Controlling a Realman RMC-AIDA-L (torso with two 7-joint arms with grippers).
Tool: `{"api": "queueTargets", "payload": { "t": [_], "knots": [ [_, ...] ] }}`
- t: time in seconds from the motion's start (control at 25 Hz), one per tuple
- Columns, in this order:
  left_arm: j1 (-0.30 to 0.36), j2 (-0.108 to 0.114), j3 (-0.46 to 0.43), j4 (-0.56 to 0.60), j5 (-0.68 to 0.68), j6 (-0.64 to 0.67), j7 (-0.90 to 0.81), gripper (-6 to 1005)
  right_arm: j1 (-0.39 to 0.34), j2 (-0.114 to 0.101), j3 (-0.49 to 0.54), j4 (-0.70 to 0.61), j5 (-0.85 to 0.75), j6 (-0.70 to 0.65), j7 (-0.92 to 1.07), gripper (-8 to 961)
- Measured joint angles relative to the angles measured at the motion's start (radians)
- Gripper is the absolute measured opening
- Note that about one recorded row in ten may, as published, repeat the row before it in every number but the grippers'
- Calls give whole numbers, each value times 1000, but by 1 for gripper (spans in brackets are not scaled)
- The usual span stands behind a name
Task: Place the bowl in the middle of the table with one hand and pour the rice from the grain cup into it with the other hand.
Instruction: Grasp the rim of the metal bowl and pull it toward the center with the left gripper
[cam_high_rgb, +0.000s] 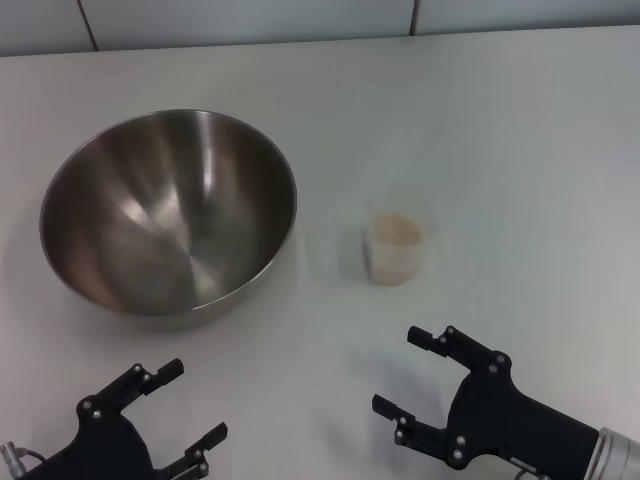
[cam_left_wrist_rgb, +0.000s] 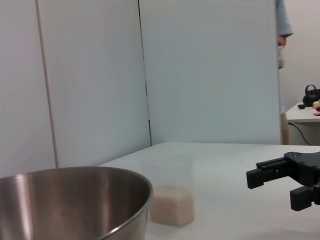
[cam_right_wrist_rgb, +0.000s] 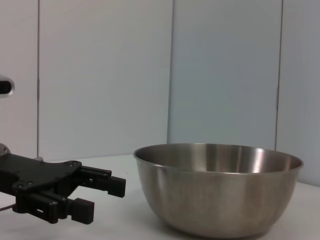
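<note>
The steel bowl (cam_high_rgb: 168, 215) stands empty on the left of the white table (cam_high_rgb: 500, 130). The translucent grain cup (cam_high_rgb: 396, 248) stands upright right of it, apart from it, with rice (cam_high_rgb: 396, 230) inside. My left gripper (cam_high_rgb: 193, 402) is open and empty at the near edge, in front of the bowl. My right gripper (cam_high_rgb: 402, 371) is open and empty in front of the cup. The left wrist view shows the bowl (cam_left_wrist_rgb: 70, 205), the cup (cam_left_wrist_rgb: 170, 192), the rice (cam_left_wrist_rgb: 171, 206) and the right gripper (cam_left_wrist_rgb: 272, 190). The right wrist view shows the bowl (cam_right_wrist_rgb: 217, 192) and the left gripper (cam_right_wrist_rgb: 104, 201).
Pale wall panels (cam_high_rgb: 250, 20) run along the table's far edge. In the left wrist view a second table (cam_left_wrist_rgb: 305, 112) with a dark kettle (cam_left_wrist_rgb: 311, 95) stands far off beyond the right side, beside part of a person (cam_left_wrist_rgb: 282, 30).
</note>
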Motion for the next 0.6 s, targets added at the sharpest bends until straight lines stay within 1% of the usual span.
{"api": "queueTargets", "payload": {
  "t": [0.36,0.48,0.56,0.6],
  "knots": [
    [-1,0,0,0,0,14,-9,755,1,0,1,0,0,0,0,782],
    [11,2,-14,1,-3,90,2,756,1,0,4,0,0,0,0,783],
    [29,6,-66,8,-12,197,2,756,1,0,4,0,0,0,0,783],
    [36,8,-111,18,-15,248,-22,756,1,0,5,0,0,0,0,782]
  ]
}}
